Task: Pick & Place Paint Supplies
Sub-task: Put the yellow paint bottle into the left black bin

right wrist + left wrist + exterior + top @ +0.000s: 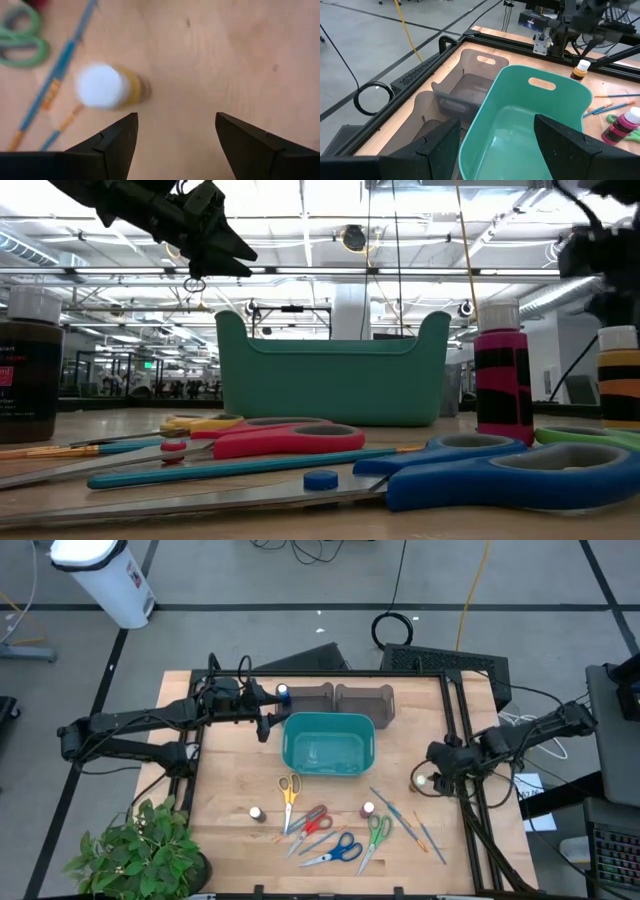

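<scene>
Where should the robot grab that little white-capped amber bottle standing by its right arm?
Probably around the body just under the white cap, coming straight down. The amber bottle stands upright and apart from the brushes, so the right gripper's open fingers above it could likely straddle it.

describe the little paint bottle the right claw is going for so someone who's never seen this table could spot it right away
Start at the teal bin in the middle of the wooden table, then go toward the table's right edge. There, below the open right claw, stands a small amber paint bottle with a white cap. It stands apart from the scissors.
</scene>
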{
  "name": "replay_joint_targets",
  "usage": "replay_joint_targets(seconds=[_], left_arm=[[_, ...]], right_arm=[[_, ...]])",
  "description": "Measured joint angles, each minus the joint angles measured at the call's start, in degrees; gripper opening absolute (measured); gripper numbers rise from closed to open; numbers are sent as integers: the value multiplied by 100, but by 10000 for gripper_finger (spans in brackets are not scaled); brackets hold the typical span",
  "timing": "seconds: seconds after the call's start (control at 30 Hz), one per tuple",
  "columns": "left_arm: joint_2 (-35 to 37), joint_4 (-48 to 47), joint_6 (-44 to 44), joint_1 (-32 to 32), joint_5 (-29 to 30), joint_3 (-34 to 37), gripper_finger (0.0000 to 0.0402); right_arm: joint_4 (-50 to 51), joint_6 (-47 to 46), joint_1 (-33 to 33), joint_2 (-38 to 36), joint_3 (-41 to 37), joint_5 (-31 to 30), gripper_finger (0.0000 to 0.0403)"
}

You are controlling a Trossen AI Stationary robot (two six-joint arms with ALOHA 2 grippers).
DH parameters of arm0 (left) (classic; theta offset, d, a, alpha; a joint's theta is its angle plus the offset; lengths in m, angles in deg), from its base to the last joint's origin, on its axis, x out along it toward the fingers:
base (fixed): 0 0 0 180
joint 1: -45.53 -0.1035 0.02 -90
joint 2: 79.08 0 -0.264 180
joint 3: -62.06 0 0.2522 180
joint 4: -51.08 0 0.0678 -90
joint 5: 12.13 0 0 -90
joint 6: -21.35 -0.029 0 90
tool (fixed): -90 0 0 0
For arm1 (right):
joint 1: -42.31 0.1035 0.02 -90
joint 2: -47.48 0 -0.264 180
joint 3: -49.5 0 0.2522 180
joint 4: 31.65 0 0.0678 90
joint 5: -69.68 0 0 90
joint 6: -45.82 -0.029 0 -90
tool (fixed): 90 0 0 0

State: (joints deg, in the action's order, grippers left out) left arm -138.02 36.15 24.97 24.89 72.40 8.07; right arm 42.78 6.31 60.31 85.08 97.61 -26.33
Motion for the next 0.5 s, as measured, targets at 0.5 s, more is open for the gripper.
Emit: replay_joint_targets(seconds=[0.5], left_arm=[[0, -4, -5, 0, 2, 0, 255]], right_arm=[[-1534, -485, 354, 470, -578, 483, 226]])
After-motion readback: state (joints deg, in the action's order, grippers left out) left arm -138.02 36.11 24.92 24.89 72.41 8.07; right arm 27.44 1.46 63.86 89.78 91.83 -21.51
